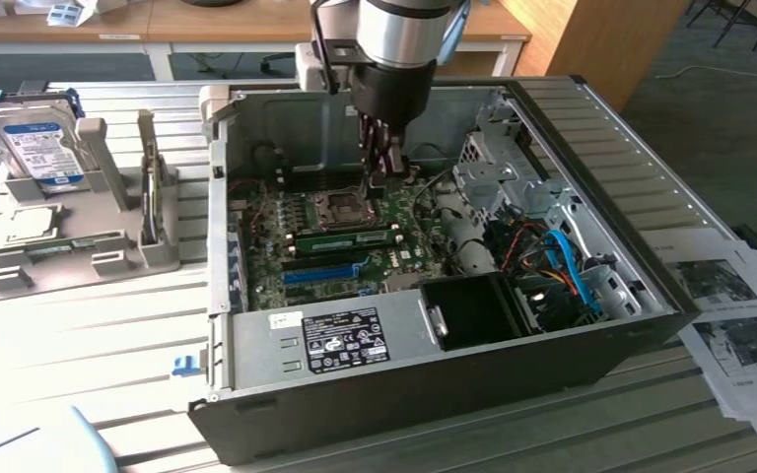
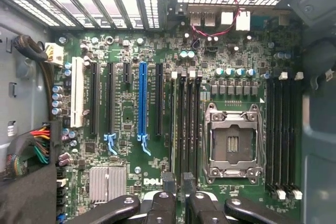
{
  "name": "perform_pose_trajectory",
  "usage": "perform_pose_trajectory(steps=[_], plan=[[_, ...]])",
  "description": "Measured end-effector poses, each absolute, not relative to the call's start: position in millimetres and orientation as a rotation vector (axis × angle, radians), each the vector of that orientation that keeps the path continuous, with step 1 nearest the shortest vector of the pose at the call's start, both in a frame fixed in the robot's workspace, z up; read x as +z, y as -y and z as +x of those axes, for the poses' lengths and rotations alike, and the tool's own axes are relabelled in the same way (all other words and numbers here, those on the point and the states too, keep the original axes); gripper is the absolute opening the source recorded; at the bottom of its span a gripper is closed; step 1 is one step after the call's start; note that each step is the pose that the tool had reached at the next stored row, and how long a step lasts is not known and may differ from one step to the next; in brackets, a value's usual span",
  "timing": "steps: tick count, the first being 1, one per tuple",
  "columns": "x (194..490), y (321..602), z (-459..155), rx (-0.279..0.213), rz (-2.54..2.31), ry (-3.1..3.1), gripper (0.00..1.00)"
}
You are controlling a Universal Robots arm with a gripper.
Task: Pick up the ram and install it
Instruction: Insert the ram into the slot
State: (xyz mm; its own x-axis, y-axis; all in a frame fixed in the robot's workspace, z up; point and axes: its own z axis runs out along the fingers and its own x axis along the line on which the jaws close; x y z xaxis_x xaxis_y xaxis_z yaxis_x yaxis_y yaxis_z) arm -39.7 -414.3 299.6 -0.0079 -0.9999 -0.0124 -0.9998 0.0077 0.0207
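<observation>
Green with a row of dark chips, the ram (image 1: 346, 239) lies lengthwise on the motherboard (image 1: 405, 258) inside the open computer case (image 1: 392, 384). It sits between the CPU socket (image 1: 348, 207) and the bright blue slot (image 1: 319, 274), parallel to both. I cannot tell whether it is pressed fully home in its slot.

The exterior view shows the strip's flat face. It also shows the gripper (image 1: 382, 175) reaching down into the case, its tips above the board and over the end of the ram toward the exterior view's right, clear of it.

The wrist view looks straight down on the motherboard (image 2: 126, 114). A bank of dark memory slots runs between the blue slot (image 2: 142, 103) and the CPU socket (image 2: 232, 142). From there I cannot tell which slot holds the strip.

That view does show the gripper (image 2: 178, 179) clearly. Its two dark fingers (image 2: 168, 182) stand apart with board showing in the gap and nothing clamped between them. They sit at the end of the slot bank farthest from the case's rear brackets, next to a ribbed silver heatsink (image 2: 107, 183).

Outside the case, at the exterior view's left, a silver hard drive (image 1: 36, 148) with a blue label stands in a grey holder (image 1: 103, 261) on the slatted table (image 1: 90, 335). Printed papers (image 1: 733, 315) lie at the exterior view's right.
</observation>
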Motion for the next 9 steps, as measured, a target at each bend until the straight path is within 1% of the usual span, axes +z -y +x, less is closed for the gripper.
perform_pose_trajectory(steps=[9], plan=[[310.0,414.3,-39.3,-0.037,2.208,2.226,0.18]])
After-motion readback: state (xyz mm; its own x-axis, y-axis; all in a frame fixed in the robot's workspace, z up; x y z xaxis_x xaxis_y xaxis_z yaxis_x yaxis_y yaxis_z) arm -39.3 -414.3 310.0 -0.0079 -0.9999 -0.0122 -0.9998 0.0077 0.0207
